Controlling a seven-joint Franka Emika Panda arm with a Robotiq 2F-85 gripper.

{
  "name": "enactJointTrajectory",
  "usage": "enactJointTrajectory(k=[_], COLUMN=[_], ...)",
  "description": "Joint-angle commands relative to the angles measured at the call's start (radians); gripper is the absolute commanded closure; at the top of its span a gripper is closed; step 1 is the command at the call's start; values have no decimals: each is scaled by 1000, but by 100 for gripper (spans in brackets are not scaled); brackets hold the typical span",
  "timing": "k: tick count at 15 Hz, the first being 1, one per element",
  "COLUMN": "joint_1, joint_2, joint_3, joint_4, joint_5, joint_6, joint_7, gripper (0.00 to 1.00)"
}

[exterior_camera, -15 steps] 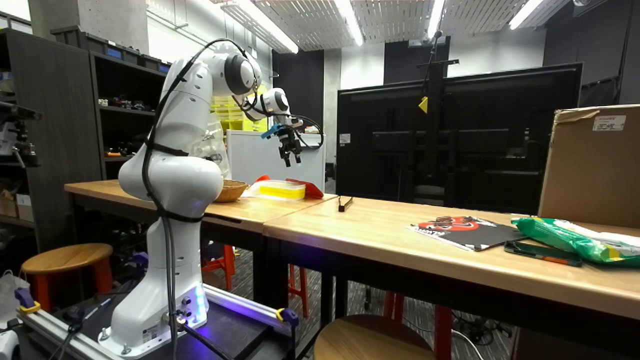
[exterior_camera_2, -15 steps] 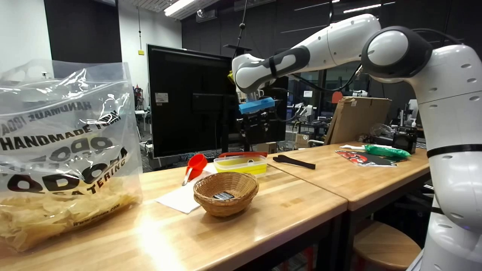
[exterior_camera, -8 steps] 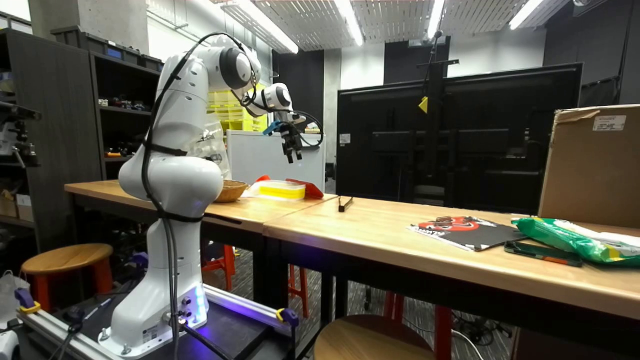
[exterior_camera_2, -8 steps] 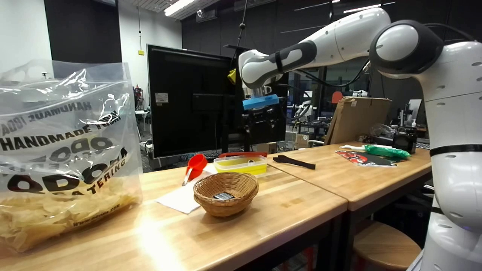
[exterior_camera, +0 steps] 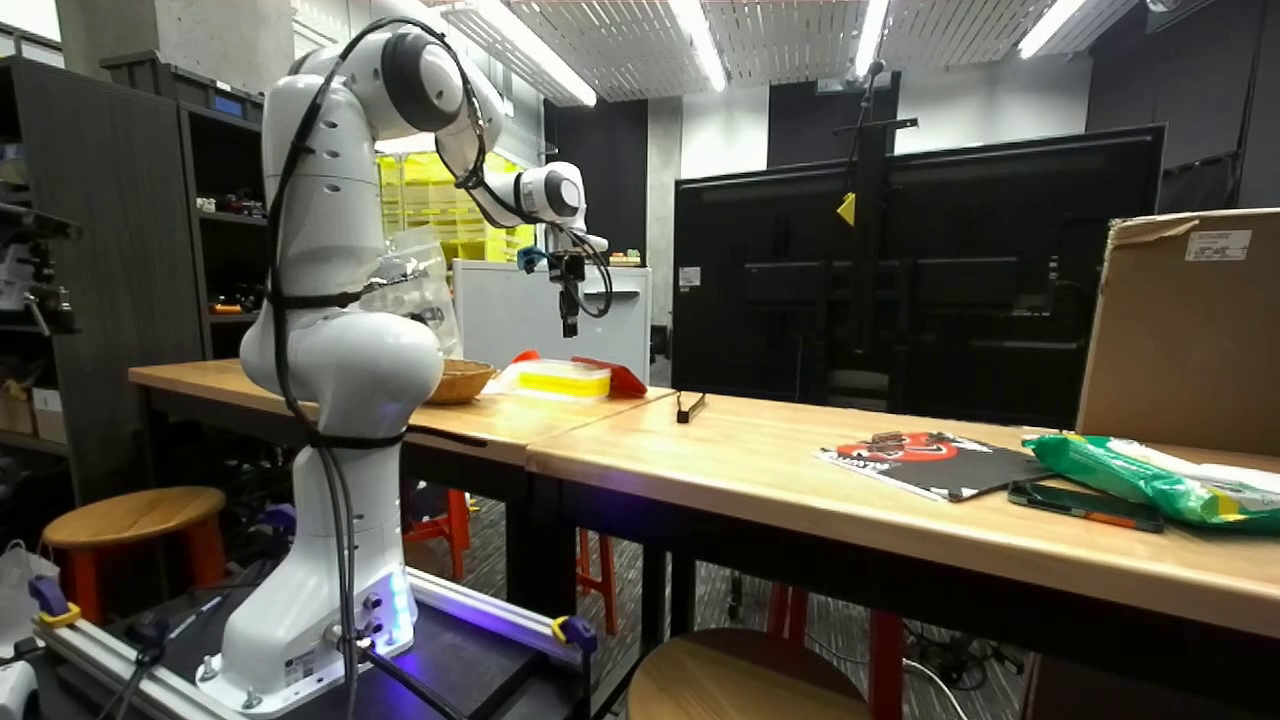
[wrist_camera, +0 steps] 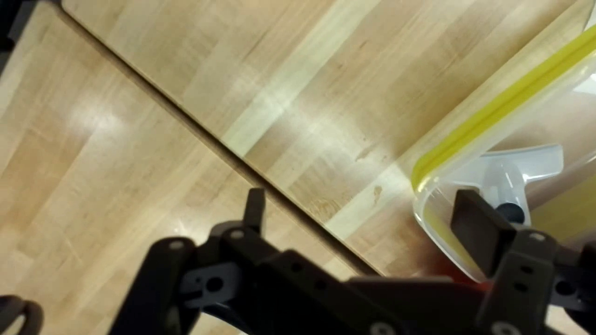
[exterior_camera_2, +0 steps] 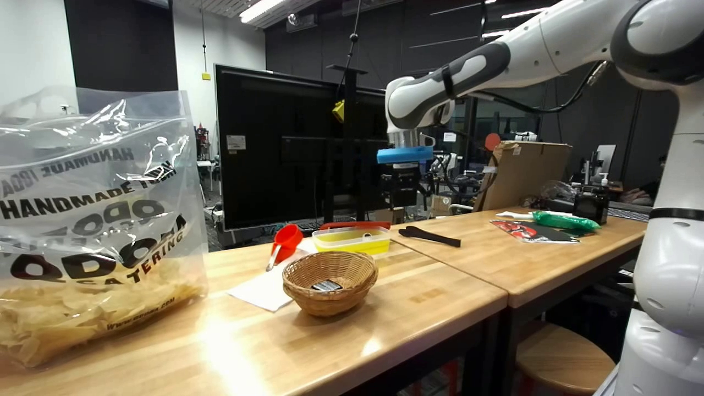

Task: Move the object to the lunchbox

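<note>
A: What is the transfer status?

B: We judge it complete or nearly so. In the wrist view, a pale T-shaped piece (wrist_camera: 505,179), dark at the end of its stem, sits inside the lunchbox (exterior_camera_2: 352,245), near one end. We take this piece to be the object (the task sentence does not name it, so we infer).

A: What is the state of the gripper (wrist_camera: 359,204)?

B: Its fingers (wrist_camera: 254,207) stand wide apart, with nothing between them. In both exterior views it hangs above the table (exterior_camera_2: 423,316), not touching the lunchbox.

A: Which steps are left?

B: If our reading holds, only retracting the arm (exterior_camera: 335,365). We cannot tell how stably the piece rests, so we check it first.

A: Which markings can we read?

B: On the bag (exterior_camera_2: 99,220), in an exterior view: HANDMADE, CATERING and WWW.QDOBA.COM. The largest lettering gives the same brand; some print shows through reversed. The carton (exterior_camera: 1185,340) and the screen (exterior_camera_2: 264,187) each carry a label (exterior_camera: 1218,246) too small to read.
</note>
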Motion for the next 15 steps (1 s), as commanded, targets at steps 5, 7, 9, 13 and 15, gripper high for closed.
enactJointTrajectory(k=[5,7,9,13,15], joint_1=[-90,-118,-137,-162,-162], joint_2=[-394,-504,-412,-540,-545], joint_3=[-4,-13,16,9,9], joint_4=[-480,-591,-516,-624,-627], joint_5=[40,36,35,41,41], joint_6=[100,92,69,70,71], joint_7=[-15,-53,-40,-80,-80], gripper=[0,0,0,0,0])
